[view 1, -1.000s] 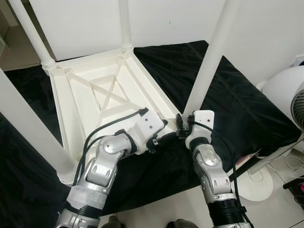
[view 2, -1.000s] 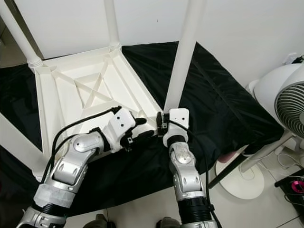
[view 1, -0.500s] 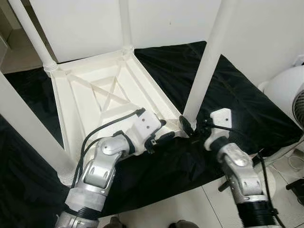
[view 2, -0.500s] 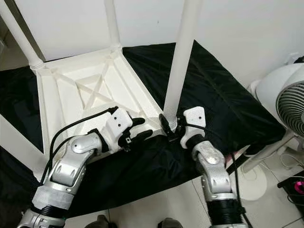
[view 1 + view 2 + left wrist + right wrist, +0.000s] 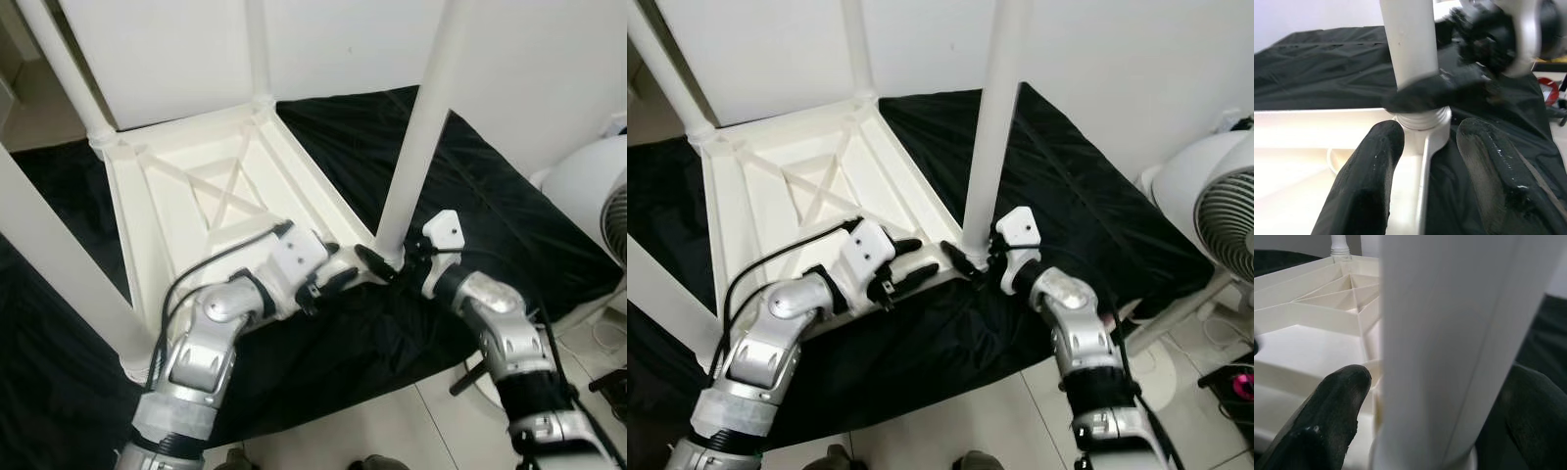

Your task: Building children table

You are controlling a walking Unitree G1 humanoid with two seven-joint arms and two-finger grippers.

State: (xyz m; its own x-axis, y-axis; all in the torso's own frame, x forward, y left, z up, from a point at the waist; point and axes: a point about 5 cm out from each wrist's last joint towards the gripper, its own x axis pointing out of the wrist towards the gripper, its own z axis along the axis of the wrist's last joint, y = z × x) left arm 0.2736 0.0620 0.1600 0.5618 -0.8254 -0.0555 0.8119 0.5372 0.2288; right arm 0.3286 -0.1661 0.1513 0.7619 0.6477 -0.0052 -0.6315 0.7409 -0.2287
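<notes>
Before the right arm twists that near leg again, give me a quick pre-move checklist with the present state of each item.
1. Right pincer around the near leg at its base: ok, fingers either side.
2. Left pincer steadying the upturned table top at the near corner: ok, open fingers either side of the rim.
3. Leg upright in its socket: ok.
4. Leg fully screwed in: cannot tell.
5. Black cloth out of the joint: ok.
6. Fan away from the right elbow: ok.
</notes>
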